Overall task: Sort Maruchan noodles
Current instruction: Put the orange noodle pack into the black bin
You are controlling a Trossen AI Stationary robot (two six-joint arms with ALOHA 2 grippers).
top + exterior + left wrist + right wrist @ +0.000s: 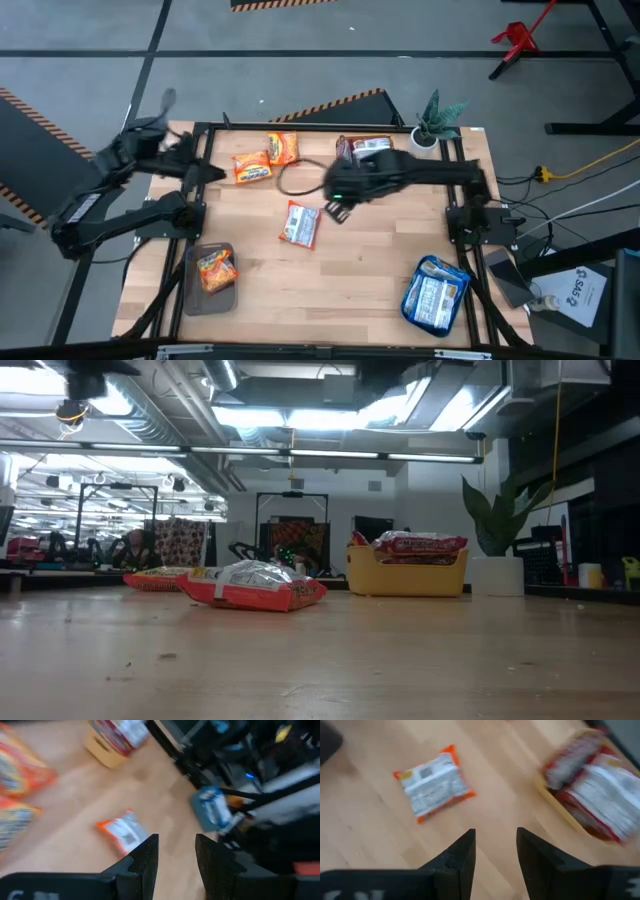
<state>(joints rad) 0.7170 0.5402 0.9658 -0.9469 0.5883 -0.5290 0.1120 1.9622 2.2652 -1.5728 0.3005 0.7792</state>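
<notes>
Logging what I see from my remote station, view by view.

High view, containers: yellow bowl (pixel 365 150) at the far edge holds red-and-white packets (pixel 372 146); grey tray (pixel 210 277) near the left front holds an orange packet (pixel 216 269); teal tray (pixel 436 296) at the right front holds blue-and-white packets (pixel 438 291).
High view, loose noodles: two orange packets (pixel 252 167) and (pixel 283 147) lie side by side near the far edge; one red-and-white packet (pixel 300 223) lies alone mid-table.
High view, arms: right gripper (pixel 337 209) hangs over the table centre, just beside the lone packet; left gripper (pixel 212 172) sits at the left edge near the orange pair. I cannot read either finger gap here.

Low view: the lone packet (pixel 255 586) lies flat on the wood; yellow bowl (pixel 405 574) behind it is heaped with red-and-white packets (pixel 418 544); a potted plant (pixel 497 520) stands beside the bowl.

Left wrist view, fingers: left gripper (pixel 176 851) parted a little, nothing between, touching nothing; lone packet (pixel 122 830) lies beyond.

Right wrist view, fingers: right gripper (pixel 495 847) parted a little, empty, above bare wood; lone packet (pixel 433 782) ahead, the filled bowl (pixel 559 804) to one side.
</notes>
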